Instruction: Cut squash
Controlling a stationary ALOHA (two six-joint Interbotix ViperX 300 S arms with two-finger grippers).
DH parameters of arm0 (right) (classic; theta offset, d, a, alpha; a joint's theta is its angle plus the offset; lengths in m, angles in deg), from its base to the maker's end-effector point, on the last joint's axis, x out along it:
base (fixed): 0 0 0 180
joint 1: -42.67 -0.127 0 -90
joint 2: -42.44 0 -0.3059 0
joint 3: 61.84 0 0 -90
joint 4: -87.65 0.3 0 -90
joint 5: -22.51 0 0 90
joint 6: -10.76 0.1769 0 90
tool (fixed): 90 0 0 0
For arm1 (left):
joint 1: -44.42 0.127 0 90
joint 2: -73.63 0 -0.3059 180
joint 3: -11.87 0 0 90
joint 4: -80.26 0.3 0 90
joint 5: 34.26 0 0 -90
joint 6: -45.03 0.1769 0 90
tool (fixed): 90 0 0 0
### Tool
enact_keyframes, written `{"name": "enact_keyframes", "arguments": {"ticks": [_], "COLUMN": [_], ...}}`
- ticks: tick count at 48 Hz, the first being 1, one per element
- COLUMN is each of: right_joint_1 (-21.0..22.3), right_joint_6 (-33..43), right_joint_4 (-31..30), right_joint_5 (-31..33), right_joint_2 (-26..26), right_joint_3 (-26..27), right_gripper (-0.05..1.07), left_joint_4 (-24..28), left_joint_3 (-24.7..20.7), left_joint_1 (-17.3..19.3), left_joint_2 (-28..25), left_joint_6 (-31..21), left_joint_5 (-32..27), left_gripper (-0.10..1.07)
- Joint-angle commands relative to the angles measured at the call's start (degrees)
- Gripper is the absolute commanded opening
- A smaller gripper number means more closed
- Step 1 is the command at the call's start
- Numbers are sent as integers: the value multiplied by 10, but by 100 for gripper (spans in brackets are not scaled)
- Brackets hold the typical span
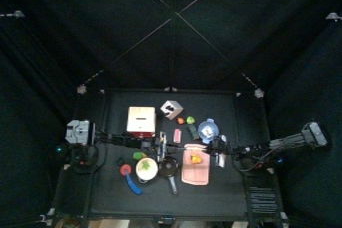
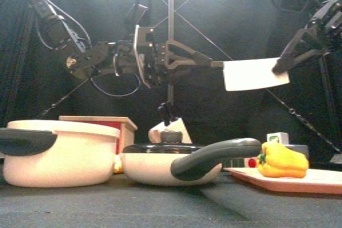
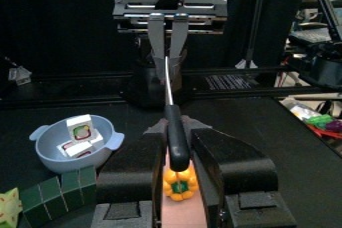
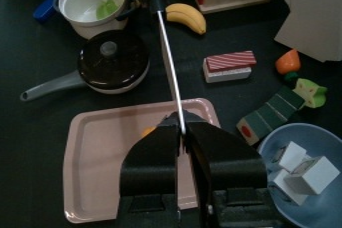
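The small orange-yellow squash (image 2: 281,159) lies on the pink cutting board (image 2: 254,178) at the front right; in the top view the squash (image 1: 197,158) sits mid-board (image 1: 197,174). A knife with a white blade (image 2: 250,74) and a black handle (image 3: 174,137) hangs level, high above the board. My left gripper (image 3: 174,160) is shut on the handle. My right gripper (image 4: 181,137) is shut on the blade's far end, and it shows in the front view (image 2: 285,65). In the left wrist view the squash (image 3: 177,184) shows below, between my jaws.
A white pot (image 2: 54,152) and a pan with a black handle (image 2: 181,162) stand front left, a red-and-white box (image 2: 107,124) behind them. A blue bowl (image 4: 301,157), a banana (image 4: 185,17), a white knife block and toy food blocks (image 4: 230,64) surround the board.
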Motion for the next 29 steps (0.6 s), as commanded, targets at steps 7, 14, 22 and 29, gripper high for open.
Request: {"name": "enact_keyframes", "arguments": {"ticks": [7,14,22,29], "right_joint_1": [1,0,0,4], "right_joint_6": [-1,1,1,4], "right_joint_4": [27,54,71,74], "right_joint_5": [-3,-18,-43,-45], "right_joint_2": [-4,-15,-35,-62], "right_joint_3": [-6,-18,-28,-35], "right_gripper": [37,37,37,37], "left_joint_4": [0,-2,-7,-22], "left_joint_3": [-18,-26,-33,-34], "left_joint_1": [-2,-2,-4,-8], "left_joint_2": [-1,-19,-35,-45], "left_joint_6": [-1,-1,-2,-2], "left_joint_5": [-8,-20,-31,-46], "left_gripper": [59,59,59,59]}}
